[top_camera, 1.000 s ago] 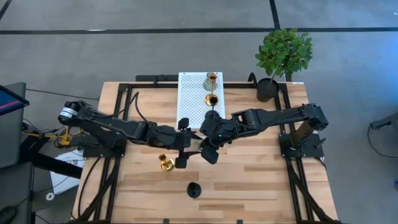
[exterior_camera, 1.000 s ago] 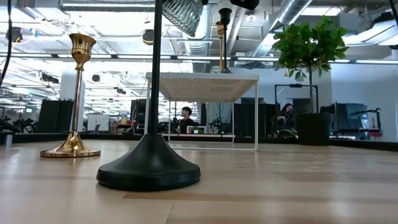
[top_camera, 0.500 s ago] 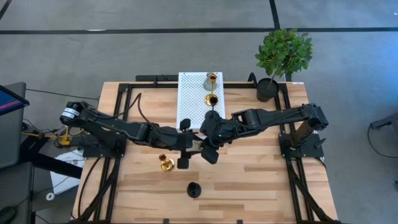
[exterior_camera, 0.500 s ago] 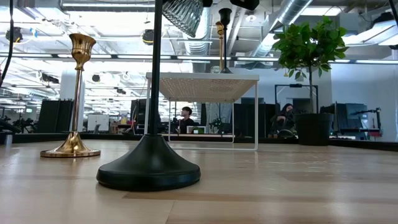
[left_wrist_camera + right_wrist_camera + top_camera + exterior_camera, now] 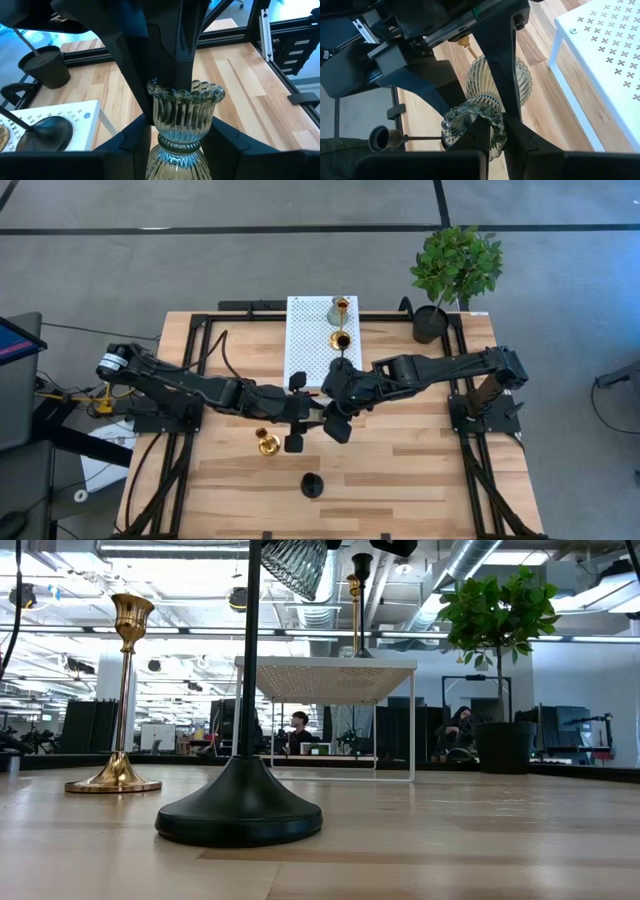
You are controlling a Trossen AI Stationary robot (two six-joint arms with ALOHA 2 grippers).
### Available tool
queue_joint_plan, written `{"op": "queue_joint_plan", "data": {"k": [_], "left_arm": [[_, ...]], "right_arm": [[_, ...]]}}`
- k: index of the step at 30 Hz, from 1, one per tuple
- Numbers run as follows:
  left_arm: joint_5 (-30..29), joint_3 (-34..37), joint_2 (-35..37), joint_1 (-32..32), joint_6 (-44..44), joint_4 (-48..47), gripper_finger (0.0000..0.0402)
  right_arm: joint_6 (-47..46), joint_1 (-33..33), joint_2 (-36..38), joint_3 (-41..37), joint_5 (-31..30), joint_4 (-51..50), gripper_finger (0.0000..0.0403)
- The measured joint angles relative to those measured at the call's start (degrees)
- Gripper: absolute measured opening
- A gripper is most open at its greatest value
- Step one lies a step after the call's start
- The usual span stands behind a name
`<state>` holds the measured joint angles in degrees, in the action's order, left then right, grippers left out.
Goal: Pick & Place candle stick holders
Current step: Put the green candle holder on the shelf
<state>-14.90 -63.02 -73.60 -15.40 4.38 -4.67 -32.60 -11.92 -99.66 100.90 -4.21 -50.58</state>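
A ribbed grey-green glass candle holder (image 5: 184, 117) is held in the air over the table's middle, between my two grippers. It also shows in the right wrist view (image 5: 487, 95), and its flared base shows at the top of the low view (image 5: 294, 560). My left gripper (image 5: 310, 408) is part open around its lower part. My right gripper (image 5: 328, 408) meets it at the cup end. A gold holder (image 5: 267, 443) and a black holder (image 5: 312, 485) stand on their round bases on the table. More holders (image 5: 341, 308) stand on the white shelf (image 5: 305, 340). My left gripper has the glass holder below its cup, at the narrow neck and bulb (image 5: 176, 146), between its two fingers (image 5: 131, 145). It comes roughly level from the table's left. The holder is lifted clear of the table. My right gripper has the holder's scalloped cup rim (image 5: 470, 120) between its two fingers (image 5: 520, 142), coming down at a slant from the table's right. Whether one finger is inside the cup, I cannot tell.
The white perforated shelf stands at the far middle of the table. A potted plant (image 5: 455, 270) stands at the far right corner. Black frame rails (image 5: 190, 360) run along the table's sides. People sit at desks beyond the table (image 5: 298, 730).
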Motion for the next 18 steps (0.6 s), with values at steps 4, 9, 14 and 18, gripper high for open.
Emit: {"op": "queue_joint_plan", "data": {"k": [4, 9, 14, 18], "left_arm": [[0.00, 0.00, 0.00, 0.00, -0.14, 0.02, 0.0141], [-0.03, -0.04, 0.04, -0.11, -1.19, 0.49, 0.0140], [-0.65, -0.39, 0.26, -0.07, -1.22, 1.72, 0.0139], [-0.59, -0.44, 0.28, -0.06, -1.00, 2.47, 0.0138]], "right_arm": [[0.02, 0.06, 0.00, 0.00, 0.06, 0.01, 0.0019], [0.04, 0.80, 0.85, 0.18, 2.56, -0.14, 0.0037], [0.02, 1.78, 1.98, 3.19, 4.00, -3.41, 0.0029], [0.71, 2.48, 2.21, 5.64, 4.46, -5.75, 0.0027]]}}
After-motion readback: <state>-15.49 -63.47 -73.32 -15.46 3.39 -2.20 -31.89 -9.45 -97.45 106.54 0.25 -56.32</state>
